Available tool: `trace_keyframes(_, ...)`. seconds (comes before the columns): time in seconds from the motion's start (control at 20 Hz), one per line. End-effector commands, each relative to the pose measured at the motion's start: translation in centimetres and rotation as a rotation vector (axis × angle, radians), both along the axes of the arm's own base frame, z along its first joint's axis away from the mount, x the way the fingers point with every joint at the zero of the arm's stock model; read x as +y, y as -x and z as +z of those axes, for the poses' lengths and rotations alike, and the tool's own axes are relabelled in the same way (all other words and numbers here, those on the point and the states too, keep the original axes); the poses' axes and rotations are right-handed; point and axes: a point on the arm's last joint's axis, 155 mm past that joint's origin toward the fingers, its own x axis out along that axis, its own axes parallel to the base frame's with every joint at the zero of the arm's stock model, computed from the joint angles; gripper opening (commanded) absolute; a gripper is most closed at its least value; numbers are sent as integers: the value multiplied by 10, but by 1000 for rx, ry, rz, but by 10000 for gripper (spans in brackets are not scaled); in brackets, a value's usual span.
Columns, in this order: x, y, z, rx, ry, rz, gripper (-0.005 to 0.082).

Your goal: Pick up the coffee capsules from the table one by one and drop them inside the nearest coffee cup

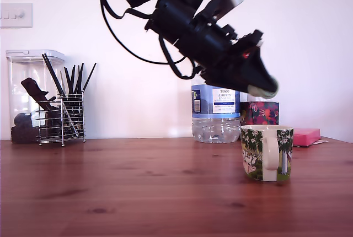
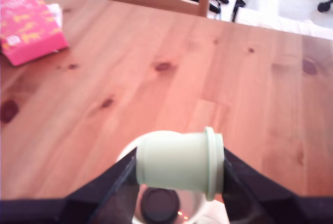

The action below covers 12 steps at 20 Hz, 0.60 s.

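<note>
The jaws are closed on the mint capsule (image 2: 179, 161), which lies sideways between them, just above the open mug (image 1: 267, 152). A black capsule (image 2: 158, 204) already lies inside the mug. The mug stands on the worktop (image 1: 138, 193), near a water bottle (image 1: 215, 113).

Your claw (image 1: 263, 89) hangs directly above the coffee cup (image 1: 267, 152), w/ a capsule (image 2: 179, 162) held sideways between its jaws. A second capsule (image 2: 158, 205) lies inside the cup, at the bottom. The cup stands on the surface (image 1: 138, 193) at the exterior view's right, handle toward the camera. Behind it: a water bottle (image 1: 215, 117), then a patterned box (image 1: 262, 113) and a flat box (image 1: 306, 136) further right. At far left, near the wall, a wire rack of utensils (image 1: 62, 117) sits in front of a lidded container (image 1: 25, 93).
</note>
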Motion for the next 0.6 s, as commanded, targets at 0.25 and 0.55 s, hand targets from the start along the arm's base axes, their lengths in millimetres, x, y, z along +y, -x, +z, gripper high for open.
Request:
trace_keyframes(0.25, -5, -10, -43, 29, -42, 11, 215)
trace_keyframes(0.55, -6, -11, -44, 28, -42, 11, 216)
